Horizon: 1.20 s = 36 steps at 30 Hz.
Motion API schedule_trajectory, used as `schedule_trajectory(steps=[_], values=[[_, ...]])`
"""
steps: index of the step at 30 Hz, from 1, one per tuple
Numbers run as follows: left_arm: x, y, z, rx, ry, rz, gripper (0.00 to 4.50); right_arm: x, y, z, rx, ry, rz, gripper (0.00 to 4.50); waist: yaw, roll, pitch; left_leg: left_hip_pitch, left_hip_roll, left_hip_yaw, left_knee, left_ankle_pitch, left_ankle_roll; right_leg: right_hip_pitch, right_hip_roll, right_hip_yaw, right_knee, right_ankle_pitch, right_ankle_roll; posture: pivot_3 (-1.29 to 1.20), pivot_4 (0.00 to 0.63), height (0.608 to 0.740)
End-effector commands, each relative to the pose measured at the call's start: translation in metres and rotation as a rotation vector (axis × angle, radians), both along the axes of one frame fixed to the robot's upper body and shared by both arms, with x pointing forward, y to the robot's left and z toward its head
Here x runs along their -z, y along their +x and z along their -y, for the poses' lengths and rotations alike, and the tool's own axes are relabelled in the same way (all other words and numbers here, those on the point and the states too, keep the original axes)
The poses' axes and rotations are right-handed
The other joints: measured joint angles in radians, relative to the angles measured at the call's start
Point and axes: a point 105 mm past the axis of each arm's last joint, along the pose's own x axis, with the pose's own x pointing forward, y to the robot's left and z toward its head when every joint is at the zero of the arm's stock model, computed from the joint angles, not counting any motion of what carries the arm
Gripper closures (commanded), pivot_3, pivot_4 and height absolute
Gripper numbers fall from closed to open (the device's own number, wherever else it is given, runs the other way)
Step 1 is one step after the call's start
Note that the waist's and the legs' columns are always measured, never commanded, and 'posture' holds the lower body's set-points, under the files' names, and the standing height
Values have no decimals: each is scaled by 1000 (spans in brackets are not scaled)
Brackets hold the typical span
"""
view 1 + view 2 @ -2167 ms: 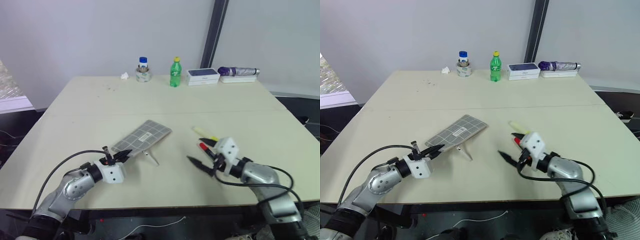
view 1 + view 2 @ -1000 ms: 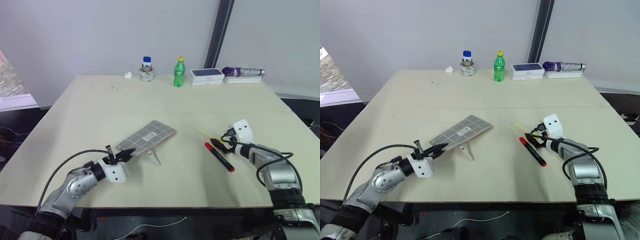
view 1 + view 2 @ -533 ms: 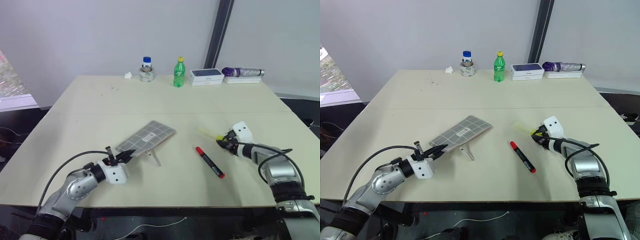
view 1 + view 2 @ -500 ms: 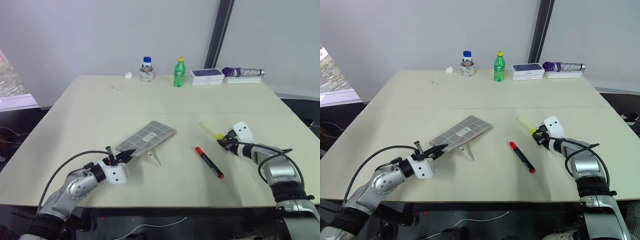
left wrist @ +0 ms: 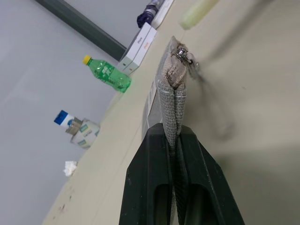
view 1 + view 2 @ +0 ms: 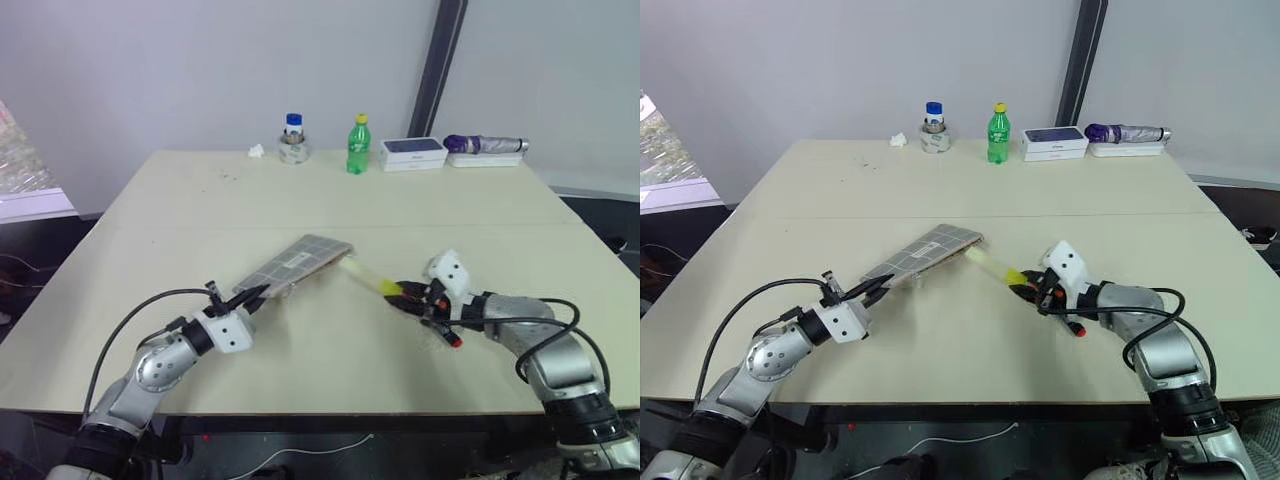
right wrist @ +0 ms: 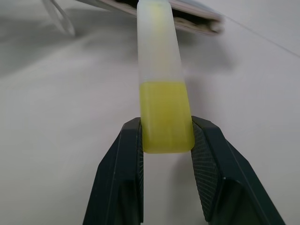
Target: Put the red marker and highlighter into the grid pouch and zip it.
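— Both pairs of jaws were busy. My right gripper point(image 7: 166, 140) pinched the highlighter point(image 7: 161, 79) by its bright yellow cap, the pale barrel reaching out toward the grid pouch point(image 6: 295, 265). My left gripper point(image 5: 173, 150) was pressed together on the near edge of that pouch and held it tilted, the far end higher.

— How much room did you have?

— Plenty. The table point(image 6: 200, 215) lay bare between my arms and well out to both side edges. The green bottle point(image 6: 357, 145), a small jar point(image 6: 291, 140), a white box point(image 6: 412, 152) and a purple umbrella point(image 6: 485, 144) stood along the far edge, well apart from me.

— What did the wrist views add?

— The right one showed the barrel's tip right at the pouch's dark open mouth; whether it was inside, I could not tell. The left one showed the pouch edge-on, with the zipper pull point(image 5: 182, 54) at its far end.

— Anything hidden?

— The red marker point(image 6: 447, 337) lay on the table under my right wrist; mostly one red end showed from the head views.
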Motion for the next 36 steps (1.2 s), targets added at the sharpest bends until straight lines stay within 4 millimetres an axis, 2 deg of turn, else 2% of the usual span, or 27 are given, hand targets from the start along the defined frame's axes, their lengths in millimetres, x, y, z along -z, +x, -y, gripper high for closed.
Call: schedule_trajectory(steps=[1, 6, 13, 18, 22, 26, 36], values=[[-16, 0, 1, 7, -31, 51, 4500, -16, -1, -7, -13, 6, 63, 3646, 1, 0, 0, 0, 0, 0, 0, 0, 0, 0, 0, 0, 0, 0, 0, 0, 150, 740], [-14, -1, 3, 20, -1, 56, 4500, -19, 1, -11, -16, 13, 66, 3646, 1, 0, 0, 0, -1, 0, 0, 0, 0, 0, 0, 0, 0, 0, 0, 0, 150, 740], [-13, -5, 9, 47, 38, 48, 4500, -10, 6, -15, -2, -9, 54, 3646, 1, 0, 0, 0, -1, 1, 0, 0, 0, 0, 0, 0, 0, 0, 0, 0, 150, 740], [-13, -5, 7, 22, 18, 36, 4500, -18, 11, 4, 57, 4, 79, 3646, 2, 0, 0, 0, -1, 0, 0, 0, 0, 0, 0, 0, 0, 0, 0, 0, 150, 740], [-12, -8, 6, 16, 18, 33, 4500, -14, 0, 16, 48, -18, 37, 3646, 3, 0, 0, 0, -1, 0, 0, 0, 0, 0, 0, 0, 0, 0, 0, 0, 150, 740], [-12, -7, 8, 17, 18, 36, 4500, -6, -3, 11, 36, -21, 20, 3646, 1, 0, 0, 0, 0, 1, 0, 0, 0, 0, 0, 0, 0, 0, 0, 0, 150, 740], [-7, -11, 15, 54, 66, 36, 4500, -4, 1, 0, 30, -14, 29, 3646, 0, 0, 0, 0, 0, 0, 0, 0, 0, 0, 0, 0, 0, 0, 0, 0, 150, 740]])
